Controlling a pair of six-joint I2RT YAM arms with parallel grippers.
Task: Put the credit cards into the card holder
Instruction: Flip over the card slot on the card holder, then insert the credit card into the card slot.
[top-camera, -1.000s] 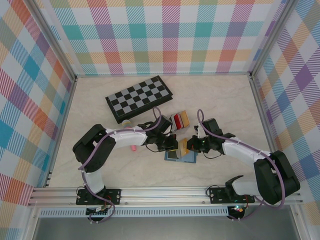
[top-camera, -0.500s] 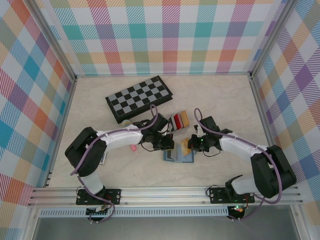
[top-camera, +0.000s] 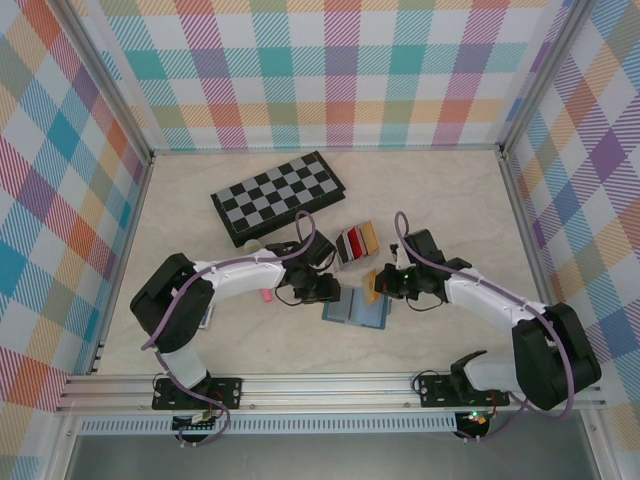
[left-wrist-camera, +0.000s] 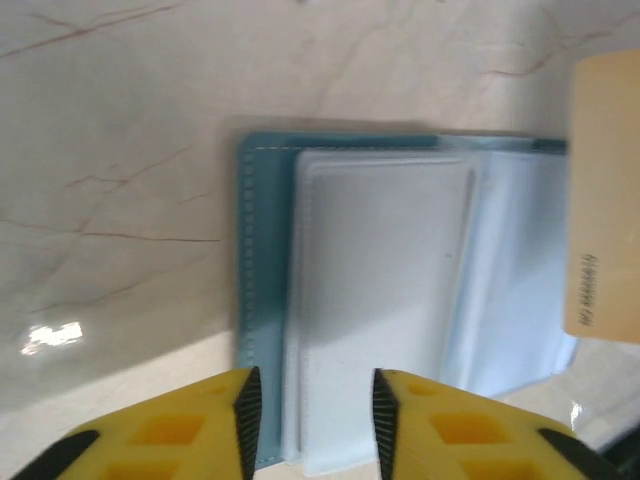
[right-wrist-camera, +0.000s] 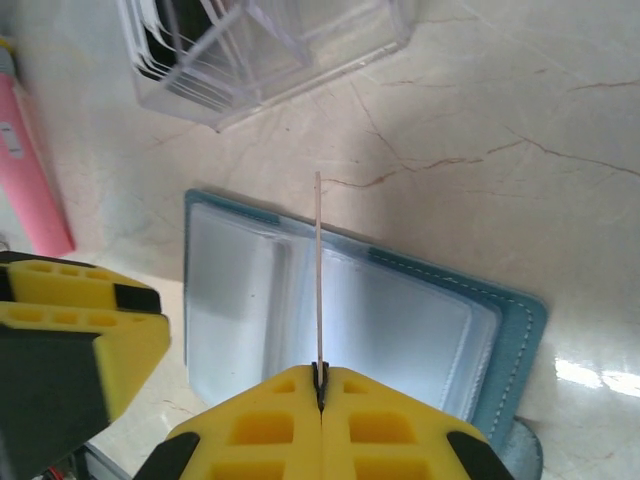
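Note:
The card holder (top-camera: 357, 311) lies open on the table, teal outside (left-wrist-camera: 246, 300) with pale clear sleeves (right-wrist-camera: 400, 300) facing up. My left gripper (top-camera: 325, 291) (left-wrist-camera: 310, 420) is open at its left edge, the jaws standing apart over that edge and the first sleeve. My right gripper (top-camera: 383, 285) (right-wrist-camera: 320, 385) is shut on a tan-yellow credit card (top-camera: 371, 288) (right-wrist-camera: 319, 270), held on edge above the holder's middle fold. That card (left-wrist-camera: 605, 200) also appears at the right of the left wrist view. More credit cards, red and black, stand in a clear box (top-camera: 356, 243) (right-wrist-camera: 260, 50) behind the holder.
A folded chessboard (top-camera: 280, 197) lies at the back left. A pink stick (top-camera: 266, 295) (right-wrist-camera: 35, 170) rests left of the holder, under the left arm. A small flat object (top-camera: 207, 318) sits by the left arm's elbow. Plaid walls enclose the table.
My left gripper has opened, letting go of a clear sleeve of the card holder after turning it over to the left. The right gripper has kept the tan card and shifted only slightly.

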